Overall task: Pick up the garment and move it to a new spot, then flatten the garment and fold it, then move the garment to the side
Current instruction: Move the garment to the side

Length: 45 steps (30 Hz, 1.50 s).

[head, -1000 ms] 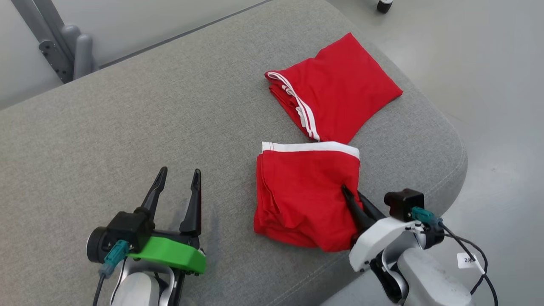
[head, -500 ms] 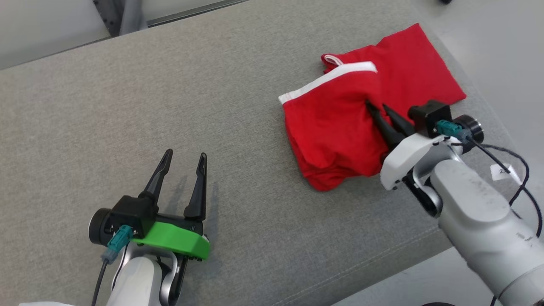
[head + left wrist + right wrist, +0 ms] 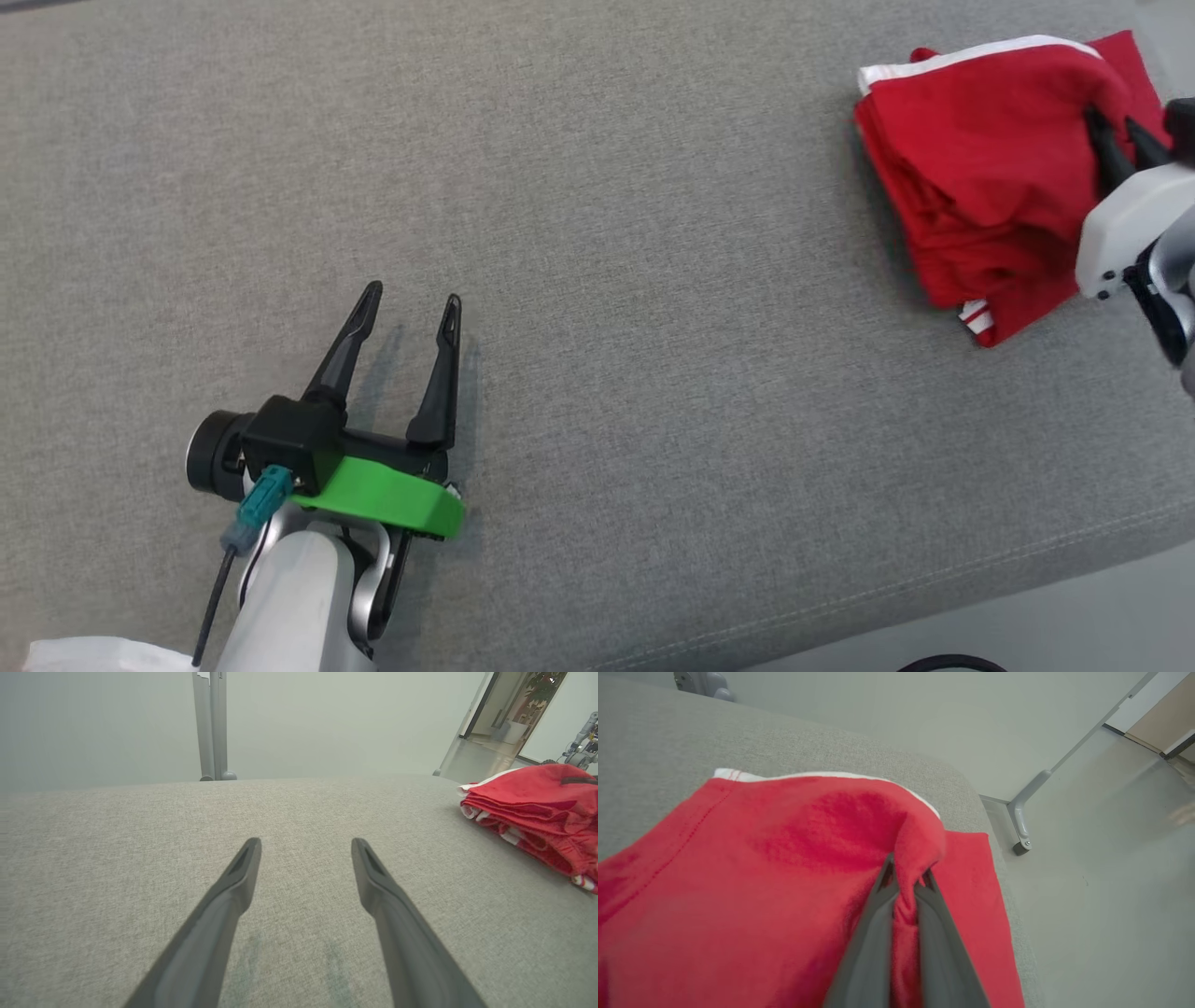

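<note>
At lower left of the head view, left gripper (image 3: 413, 293) spread wide, gripping nothing, fingers pointing up and slightly right over the grey cushion (image 3: 653, 280), pale forearm rising from the bottom edge. From its wrist, a grey post (image 3: 210, 723) beyond the cushion's far edge. At far right, red garment (image 3: 971, 168) folded in layers, white band along one edge, lying on the cushion. Right gripper (image 3: 1111, 117) pinched tight on a raised ridge of its cloth, white wrist angled in from the right edge. From the right wrist, pale floor (image 3: 1111, 882) past the cushion's rounded corner.
</note>
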Motion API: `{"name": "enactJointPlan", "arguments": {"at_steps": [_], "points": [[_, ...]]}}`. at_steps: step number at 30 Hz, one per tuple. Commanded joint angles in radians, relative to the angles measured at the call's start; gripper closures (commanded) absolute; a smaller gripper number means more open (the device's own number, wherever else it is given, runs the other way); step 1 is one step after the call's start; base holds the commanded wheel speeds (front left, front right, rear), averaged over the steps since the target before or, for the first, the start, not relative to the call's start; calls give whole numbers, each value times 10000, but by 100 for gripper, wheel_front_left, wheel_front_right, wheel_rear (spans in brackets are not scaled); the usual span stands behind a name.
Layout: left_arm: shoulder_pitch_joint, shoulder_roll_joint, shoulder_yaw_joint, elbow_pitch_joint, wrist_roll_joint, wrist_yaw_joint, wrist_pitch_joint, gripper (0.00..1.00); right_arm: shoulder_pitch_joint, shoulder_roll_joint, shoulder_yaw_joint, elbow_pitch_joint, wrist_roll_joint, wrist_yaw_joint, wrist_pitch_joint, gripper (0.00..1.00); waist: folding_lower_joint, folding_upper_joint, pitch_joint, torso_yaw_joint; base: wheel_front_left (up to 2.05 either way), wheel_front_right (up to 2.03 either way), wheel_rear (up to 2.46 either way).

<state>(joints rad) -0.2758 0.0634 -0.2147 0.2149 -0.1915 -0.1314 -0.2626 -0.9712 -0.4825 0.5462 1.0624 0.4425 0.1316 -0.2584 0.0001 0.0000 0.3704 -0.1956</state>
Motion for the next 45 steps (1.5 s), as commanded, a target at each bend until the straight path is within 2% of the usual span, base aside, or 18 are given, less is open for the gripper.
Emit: {"name": "enactJointPlan", "arguments": {"at_steps": [1,2,3,4,8,11,15,18,22,23,29,36,45], "points": [[-149,95,75,-35,38,21,-22,0,-218,-140,-173,266,-74,-21,-70,100,-1,0,522,494,0,0,0],[-174,113,93,-43,47,21,-22,0,-294,-234,-264,438,-167,-21,-62,91,-1,0,588,535,0,0,0],[-194,120,113,-44,49,21,-21,0,-360,-300,-386,633,-224,-21,-58,43,-1,0,633,570,0,0,0],[-196,129,126,-46,46,21,-22,0,-408,-328,-579,862,-231,-21,-60,0,-1,0,662,592,0,0,0],[-160,165,225,-26,37,21,-22,0,-598,-538,-1554,1266,-608,-21,-65,0,-1,0,686,616,0,0,0],[-84,146,325,30,59,21,-22,0,-305,-464,-2577,716,-1243,-21,-65,0,-1,0,540,587,0,0,0],[87,84,562,70,87,21,-22,0,681,388,-3937,-1027,-2083,-19,-61,0,-1,0,160,534,0,0,0],[266,24,825,83,94,21,-21,0,1628,1233,-4467,-2495,-2637,-19,-62,0,-1,0,-202,512,0,0,0],[511,-28,1200,126,109,23,-21,0,2795,2212,-4467,-3851,-2858,-19,-63,0,-1,0,-671,540,0,0,0],[511,-28,1200,126,109,23,-21,0,2795,2212,-4467,-3851,-2858,-19,-63,0,-1,0,-671,540,0,0,0],[916,-97,1650,237,171,23,-22,0,4458,3345,-4318,-4942,-2628,-19,-63,0,-1,0,-1349,717,0,0,0],[1393,-115,2114,359,96,23,-22,0,5876,3923,-4271,-5584,-2694,-19,-63,0,-1,0,-1995,818,0,0,0],[1950,-116,2444,603,31,62,-22,0,6969,4191,-4392,-6098,-3161,-19,-64,0,-1,0,-2765,799,0,0,0]]}}
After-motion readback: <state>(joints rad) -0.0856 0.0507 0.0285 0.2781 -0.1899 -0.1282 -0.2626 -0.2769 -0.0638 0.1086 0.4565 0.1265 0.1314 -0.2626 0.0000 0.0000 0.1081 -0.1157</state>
